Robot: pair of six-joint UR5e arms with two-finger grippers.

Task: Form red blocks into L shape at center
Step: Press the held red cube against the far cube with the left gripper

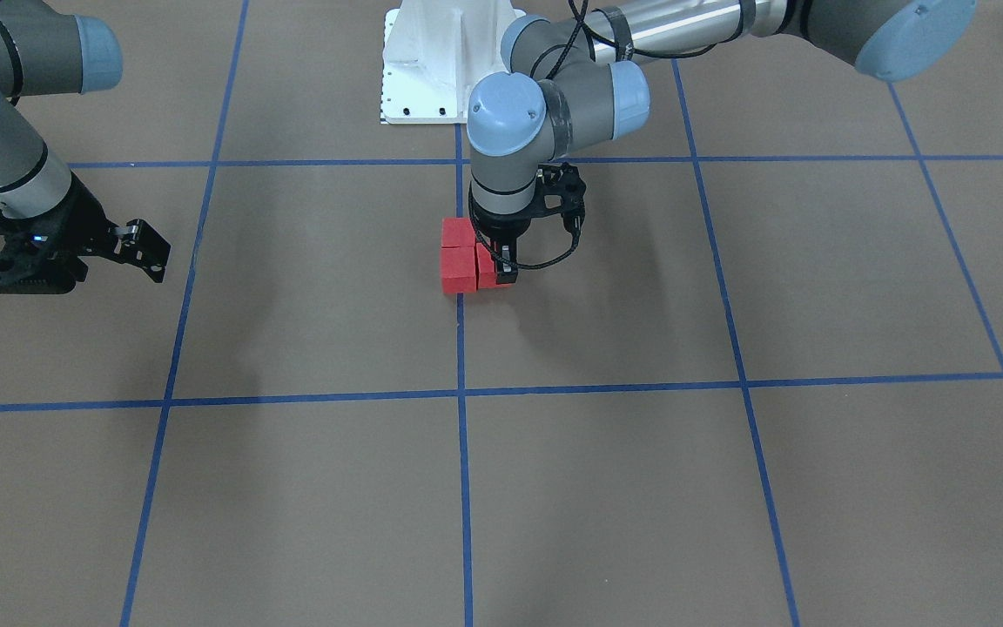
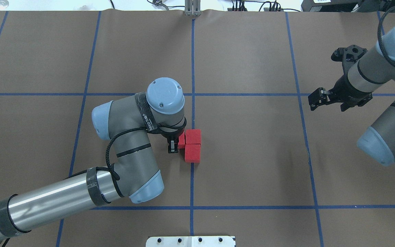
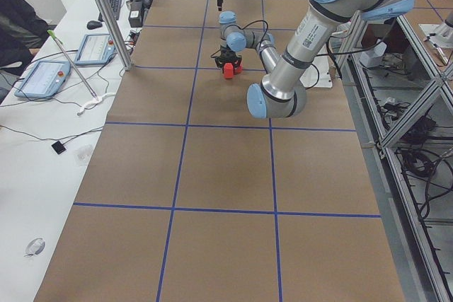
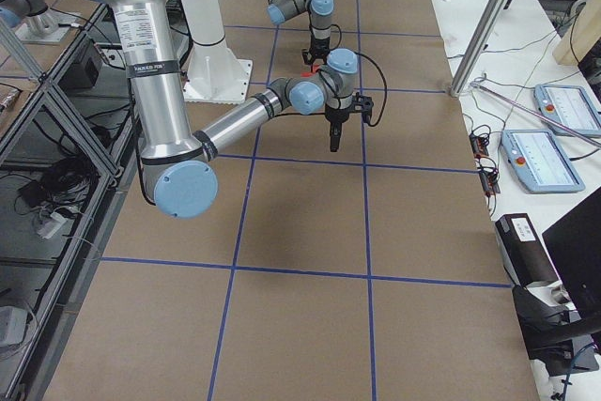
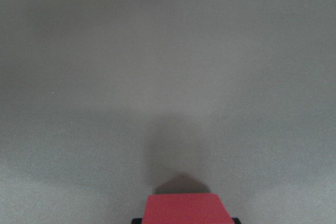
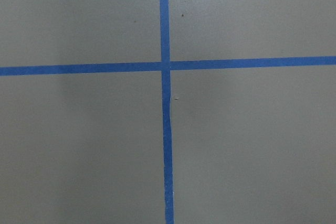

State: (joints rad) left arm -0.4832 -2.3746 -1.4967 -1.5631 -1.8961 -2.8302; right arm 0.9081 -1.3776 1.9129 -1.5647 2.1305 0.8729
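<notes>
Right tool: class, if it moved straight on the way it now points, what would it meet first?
Most likely the bare brown table near a blue tape crossing: the right tool points down, and its wrist view shows nothing else below. Exact landing spot is unclear.
</notes>
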